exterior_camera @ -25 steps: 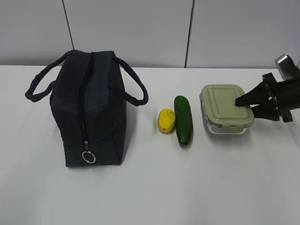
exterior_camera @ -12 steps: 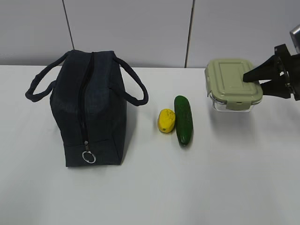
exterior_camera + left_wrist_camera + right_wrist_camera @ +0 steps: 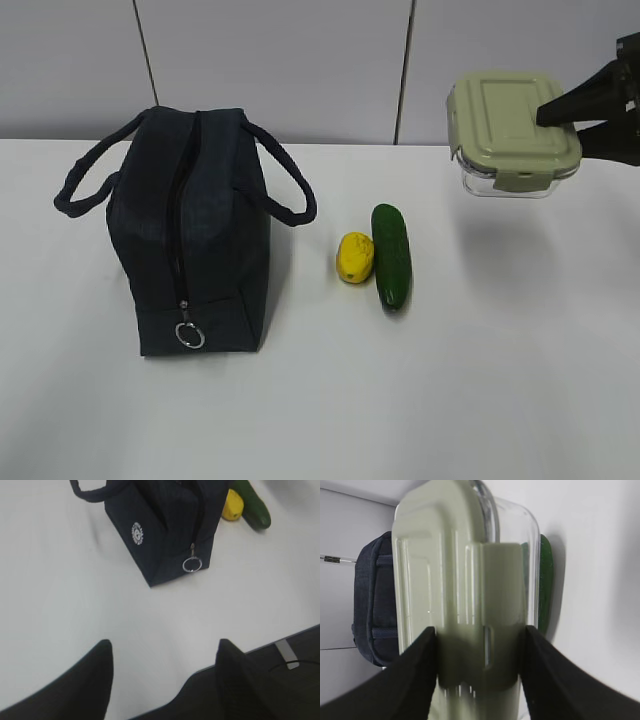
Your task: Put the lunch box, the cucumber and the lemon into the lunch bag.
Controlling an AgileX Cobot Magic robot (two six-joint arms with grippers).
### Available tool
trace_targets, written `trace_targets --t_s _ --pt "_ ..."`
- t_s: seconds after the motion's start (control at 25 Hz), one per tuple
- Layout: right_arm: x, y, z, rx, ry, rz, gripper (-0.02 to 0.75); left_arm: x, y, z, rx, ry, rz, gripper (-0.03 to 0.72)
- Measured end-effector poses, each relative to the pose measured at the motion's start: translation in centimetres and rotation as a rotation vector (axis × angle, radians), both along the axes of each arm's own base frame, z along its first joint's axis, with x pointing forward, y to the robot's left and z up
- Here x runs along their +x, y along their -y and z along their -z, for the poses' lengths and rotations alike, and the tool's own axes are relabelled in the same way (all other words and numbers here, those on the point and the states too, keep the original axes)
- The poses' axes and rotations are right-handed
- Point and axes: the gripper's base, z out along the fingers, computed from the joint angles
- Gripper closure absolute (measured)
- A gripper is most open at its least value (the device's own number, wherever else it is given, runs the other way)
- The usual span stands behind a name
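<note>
My right gripper (image 3: 560,120) is shut on the lunch box (image 3: 512,130), a clear glass container with a sage-green lid, and holds it in the air at the far right, above the table. In the right wrist view the fingers clamp its near edge. The cucumber (image 3: 391,255) and the lemon (image 3: 355,257) lie side by side mid-table. The navy lunch bag (image 3: 195,225) stands at the left with its top zipper shut and ring pull (image 3: 189,336) hanging in front. My left gripper (image 3: 162,652) is open and empty, near the table's front edge, short of the bag (image 3: 165,525).
A grey panelled wall (image 3: 300,60) runs behind the white table (image 3: 400,400). In the left wrist view the table's front edge (image 3: 280,647) shows at lower right, with dark floor beyond.
My right gripper has lifted the lunch box from the table up into the air at the far right. The bag, lemon and cucumber have not moved.
</note>
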Motion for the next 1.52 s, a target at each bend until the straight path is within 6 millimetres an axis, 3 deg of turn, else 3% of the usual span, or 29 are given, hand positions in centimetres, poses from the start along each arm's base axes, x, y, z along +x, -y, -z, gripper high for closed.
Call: trace_targets --t_s 0.32,0.52,0.8,1.16,1.52 --pt "-1.1 -0.5 -2.9 0.018 0.039 0.027 0.356 3.4 1.4 -0.7 -0.054 -0.065 -0.001 0.241" --pt "-1.2 -1.0 -3.5 0.053 0.056 0.029 0.357 5.5 2.0 -0.4 -0.028 -0.071 0.000 0.241" --pt "-0.9 -4.9 -3.7 0.083 0.059 -0.067 0.357 8.4 2.8 -1.1 -0.015 -0.107 -0.008 0.241" --pt "-0.9 -9.9 -4.7 0.189 0.110 -0.173 0.357 14.6 4.7 -2.6 0.004 -0.183 -0.011 0.241" --pt "-1.0 -11.5 -5.1 0.236 0.139 -0.200 0.357 21.5 6.9 -2.7 0.023 -0.244 -0.014 0.241"
